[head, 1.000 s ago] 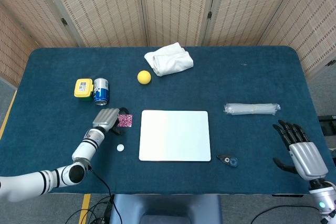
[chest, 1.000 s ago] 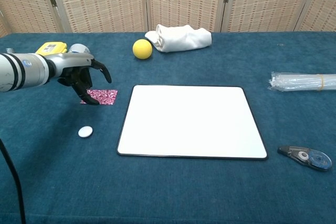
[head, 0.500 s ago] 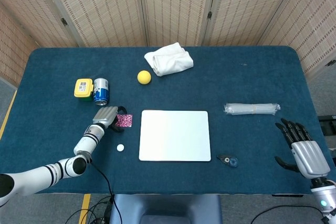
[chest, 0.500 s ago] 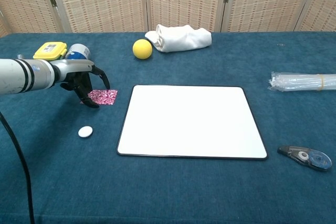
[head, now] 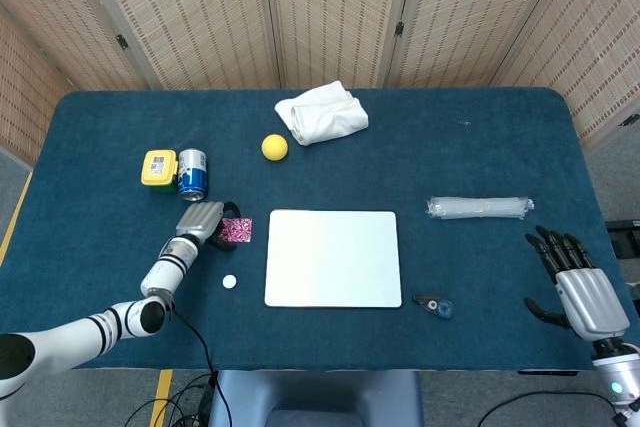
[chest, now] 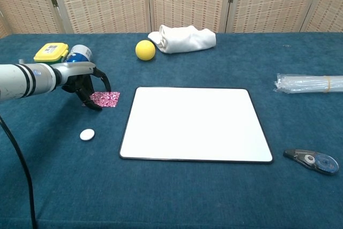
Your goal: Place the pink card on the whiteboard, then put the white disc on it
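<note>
left hand (chest: 86,81) poised over the left edge of the pink card (chest: 105,98), fingers curled down but apart, nothing gripped; presumably set to pinch the card for transfer. card flat on the table (chest: 177,197), just left of the whiteboard (chest: 195,124). white disc (chest: 87,134) lies nearer the camera, untouched. right hand (head: 578,287) idle at the table's right edge, fingers spread, empty. board bare; no containers hold anything.

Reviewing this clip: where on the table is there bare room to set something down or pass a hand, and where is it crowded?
The whiteboard is bare, as is the cloth between it and the plastic roll, and past the white towel toward the far right corner. Crowded: the left, where the yellow box, can, pink card, white disc and left hand cluster.
</note>
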Action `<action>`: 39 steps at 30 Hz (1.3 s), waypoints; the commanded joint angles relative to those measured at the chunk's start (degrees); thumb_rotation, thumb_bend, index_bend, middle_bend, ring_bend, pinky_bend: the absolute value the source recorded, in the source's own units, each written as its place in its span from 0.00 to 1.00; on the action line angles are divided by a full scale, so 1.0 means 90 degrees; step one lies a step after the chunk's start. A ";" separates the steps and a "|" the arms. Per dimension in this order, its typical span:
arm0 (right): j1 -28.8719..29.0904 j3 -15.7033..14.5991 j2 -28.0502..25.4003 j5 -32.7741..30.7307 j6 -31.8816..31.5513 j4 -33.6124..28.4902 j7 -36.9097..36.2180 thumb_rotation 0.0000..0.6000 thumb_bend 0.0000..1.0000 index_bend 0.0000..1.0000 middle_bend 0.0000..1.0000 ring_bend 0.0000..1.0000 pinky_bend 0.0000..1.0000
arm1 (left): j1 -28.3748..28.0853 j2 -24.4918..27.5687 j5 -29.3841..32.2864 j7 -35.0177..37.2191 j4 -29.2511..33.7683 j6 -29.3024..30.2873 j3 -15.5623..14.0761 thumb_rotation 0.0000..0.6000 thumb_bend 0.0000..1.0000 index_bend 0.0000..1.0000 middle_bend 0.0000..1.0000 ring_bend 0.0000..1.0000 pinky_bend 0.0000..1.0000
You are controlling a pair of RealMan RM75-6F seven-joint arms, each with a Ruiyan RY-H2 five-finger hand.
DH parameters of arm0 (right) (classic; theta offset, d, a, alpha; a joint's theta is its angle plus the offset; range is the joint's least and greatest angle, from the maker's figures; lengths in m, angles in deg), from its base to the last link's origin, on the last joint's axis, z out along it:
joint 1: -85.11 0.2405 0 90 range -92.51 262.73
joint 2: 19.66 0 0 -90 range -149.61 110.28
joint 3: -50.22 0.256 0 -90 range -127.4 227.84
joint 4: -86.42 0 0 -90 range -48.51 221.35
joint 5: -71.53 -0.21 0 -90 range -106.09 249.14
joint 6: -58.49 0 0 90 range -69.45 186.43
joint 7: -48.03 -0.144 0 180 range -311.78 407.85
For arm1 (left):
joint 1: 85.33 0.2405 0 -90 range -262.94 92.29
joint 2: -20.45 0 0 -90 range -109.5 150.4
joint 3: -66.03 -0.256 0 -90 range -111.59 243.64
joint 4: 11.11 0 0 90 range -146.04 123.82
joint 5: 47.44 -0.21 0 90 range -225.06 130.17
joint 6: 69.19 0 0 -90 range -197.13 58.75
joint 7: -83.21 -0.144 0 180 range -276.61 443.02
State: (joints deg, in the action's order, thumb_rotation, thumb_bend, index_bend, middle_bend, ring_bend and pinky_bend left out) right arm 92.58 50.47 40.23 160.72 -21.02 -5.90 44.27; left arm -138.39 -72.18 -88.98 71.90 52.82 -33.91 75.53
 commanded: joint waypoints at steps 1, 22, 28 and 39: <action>0.0001 0.0001 0.0003 -0.0009 0.0010 -0.0003 0.0015 1.00 0.16 0.00 0.00 0.00 0.00 | 0.0048 -0.0052 -0.0158 0.0098 -0.0080 0.0057 0.0015 1.00 0.27 0.40 1.00 1.00 1.00; 0.0004 -0.0032 -0.0017 0.0111 -0.0022 -0.0046 -0.0012 1.00 0.16 0.00 0.00 0.00 0.00 | 0.0268 0.0316 -0.0598 0.0124 0.0751 0.0509 0.0117 1.00 0.27 0.43 1.00 1.00 1.00; 0.0027 -0.0108 -0.0084 0.0294 -0.0022 -0.0048 -0.0191 1.00 0.16 0.00 0.00 0.00 0.00 | 0.0193 0.0552 -0.0159 -0.0487 0.1650 0.0988 0.0130 1.00 0.27 0.42 1.00 1.00 1.00; 0.0024 -0.0073 -0.0389 0.0361 -0.0211 0.0120 -0.1277 1.00 0.17 0.00 0.00 0.00 0.00 | -0.0327 -0.0022 0.0852 -0.1703 0.2755 0.1957 0.0282 1.00 0.27 0.41 1.00 1.00 1.00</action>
State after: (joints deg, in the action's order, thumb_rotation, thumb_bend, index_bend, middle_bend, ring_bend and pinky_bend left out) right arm 92.92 49.59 37.59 164.16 -22.28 -5.44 35.01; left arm -139.81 -70.16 -83.00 58.15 76.74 -17.69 77.51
